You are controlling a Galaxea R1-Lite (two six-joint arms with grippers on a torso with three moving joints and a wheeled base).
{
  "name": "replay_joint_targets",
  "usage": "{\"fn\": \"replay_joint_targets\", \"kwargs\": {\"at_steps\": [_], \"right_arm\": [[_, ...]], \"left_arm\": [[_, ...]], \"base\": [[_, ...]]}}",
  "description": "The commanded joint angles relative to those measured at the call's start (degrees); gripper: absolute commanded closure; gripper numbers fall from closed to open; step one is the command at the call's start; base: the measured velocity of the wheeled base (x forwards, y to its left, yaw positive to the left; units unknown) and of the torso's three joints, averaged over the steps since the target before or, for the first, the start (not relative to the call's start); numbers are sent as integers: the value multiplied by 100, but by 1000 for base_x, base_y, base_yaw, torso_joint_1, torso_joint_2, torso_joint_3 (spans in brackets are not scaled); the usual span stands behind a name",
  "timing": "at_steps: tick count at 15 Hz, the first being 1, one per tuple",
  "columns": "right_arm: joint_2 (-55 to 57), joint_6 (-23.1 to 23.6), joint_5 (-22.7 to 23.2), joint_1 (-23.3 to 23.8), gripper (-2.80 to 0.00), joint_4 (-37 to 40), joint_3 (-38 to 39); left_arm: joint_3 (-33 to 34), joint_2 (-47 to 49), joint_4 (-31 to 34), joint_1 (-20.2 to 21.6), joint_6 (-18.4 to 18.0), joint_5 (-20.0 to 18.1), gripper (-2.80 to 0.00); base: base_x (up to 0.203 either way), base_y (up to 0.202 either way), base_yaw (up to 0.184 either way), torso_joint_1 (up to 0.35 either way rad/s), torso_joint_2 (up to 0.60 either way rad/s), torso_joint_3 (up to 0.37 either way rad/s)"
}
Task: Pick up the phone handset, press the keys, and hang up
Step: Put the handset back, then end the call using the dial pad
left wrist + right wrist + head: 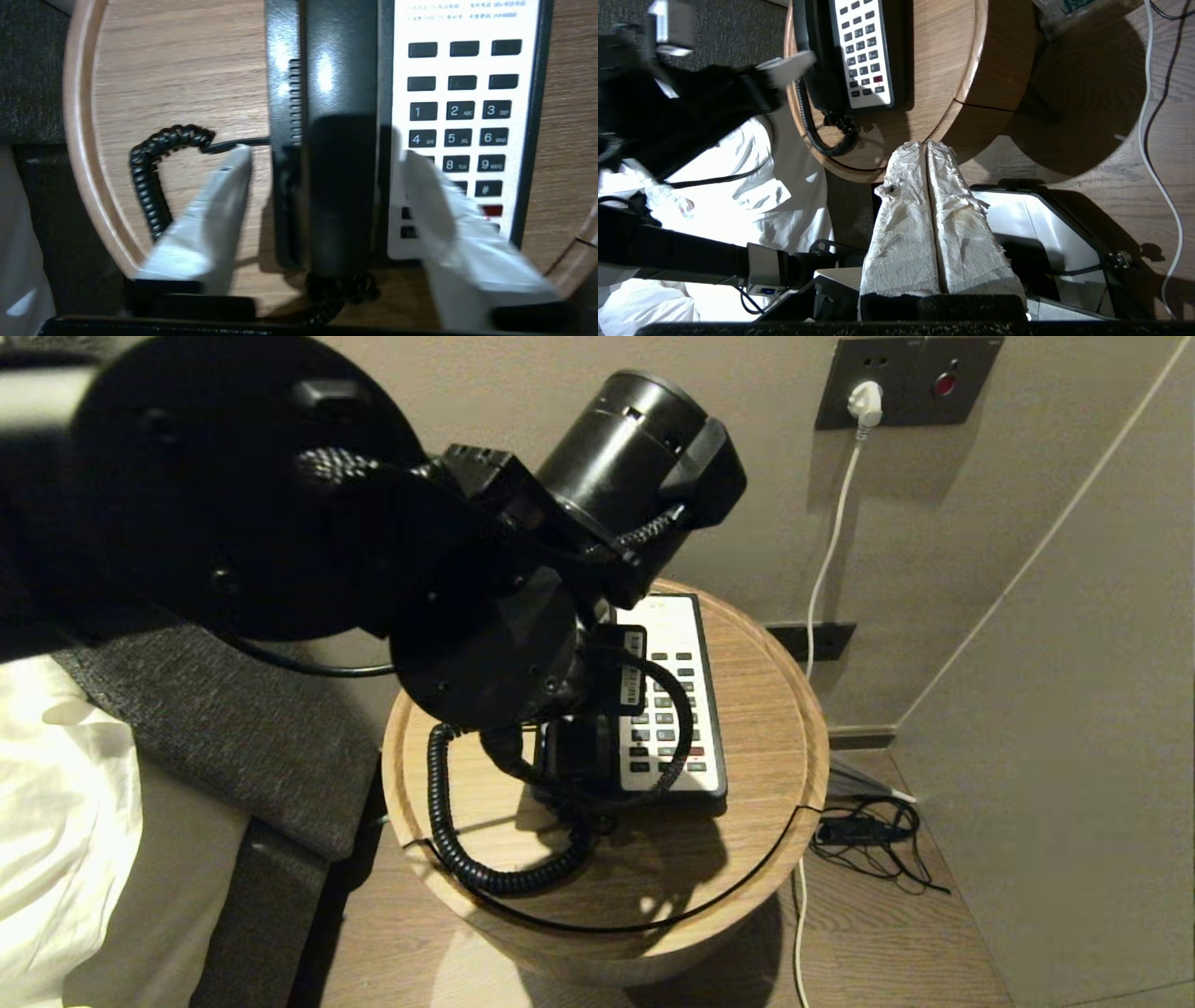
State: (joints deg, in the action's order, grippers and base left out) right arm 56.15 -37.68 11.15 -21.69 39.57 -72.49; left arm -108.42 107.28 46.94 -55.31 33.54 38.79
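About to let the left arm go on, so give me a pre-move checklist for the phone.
1. Phone handset seated on the phone base: ok.
2. Left gripper open, fingers astride the handset, not gripping: ok.
3. Coiled cord lying on the round table, away from the fingers: ok.
4. Keypad free: not ok, one finger covers some keys.
5. Right gripper shut, parked off the table: ok.

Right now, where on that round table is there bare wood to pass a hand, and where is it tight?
Bare wood runs between the phone base and the round table rim on the wall-socket side. The front edge is partly free, crossed by a thin black seam. It is tight on the bed side: the coiled cord loops there, and the open left hand straddles the phone handset.
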Motion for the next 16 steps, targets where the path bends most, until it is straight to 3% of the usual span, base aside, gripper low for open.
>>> {"fn": "replay_joint_targets", "kwargs": {"at_steps": [1, 9, 16], "right_arm": [[4, -9, 10, -2, 0, 6, 134], [458, 182, 10, -102, 0, -291, 590], [2343, 182, -48, -998, 0, -203, -777]], "left_arm": [[131, -437, 48, 0, 21, -7, 0], [1458, -2185, 36, 34, -32, 16, 0], [1605, -2555, 28, 412, -40, -93, 0]], "base": [[0, 0, 0, 0, 0, 0], [0, 0, 0, 0, 0, 0], [0, 0, 0, 0, 0, 0]]}}
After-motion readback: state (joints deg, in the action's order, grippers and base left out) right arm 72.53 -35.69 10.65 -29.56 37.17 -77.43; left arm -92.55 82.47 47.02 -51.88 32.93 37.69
